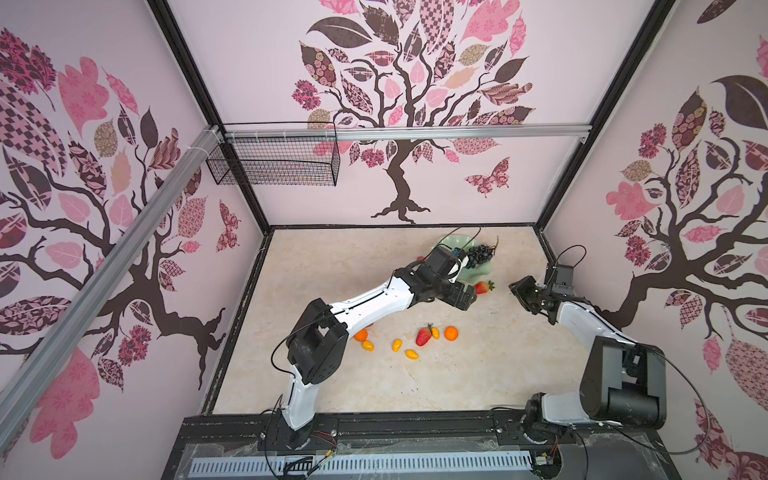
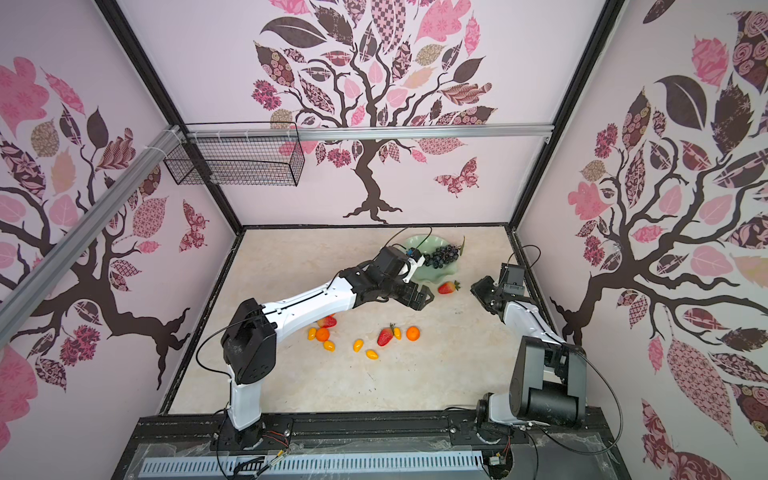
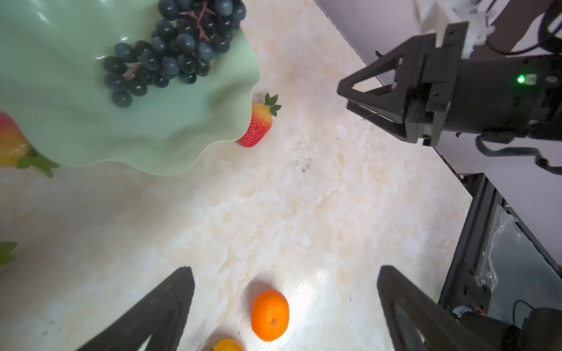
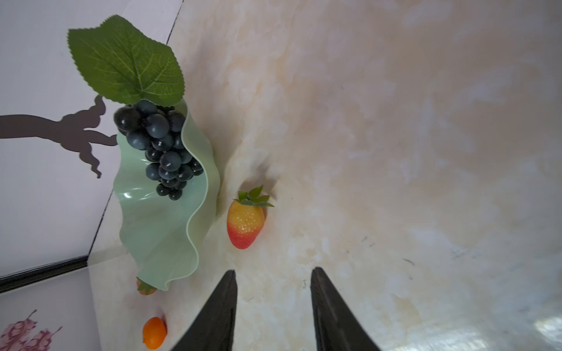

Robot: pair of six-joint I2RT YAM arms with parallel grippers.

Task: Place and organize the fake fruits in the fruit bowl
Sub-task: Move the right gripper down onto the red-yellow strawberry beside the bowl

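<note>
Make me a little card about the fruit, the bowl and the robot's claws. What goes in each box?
Bowl: pale green, wavy rim
Inside it: grapes
Loose on the table: strawberries, tangerines, kumquats
Left claw: open, empty
Right claw: open, empty

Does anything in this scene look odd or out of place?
Yes. Only the grape bunch lies in the fruit bowl, its leaf poking past the rim. One strawberry lies on the table beside the bowl, a second strawberry is half hidden behind its rim, and a tangerine sits farther off.
</note>
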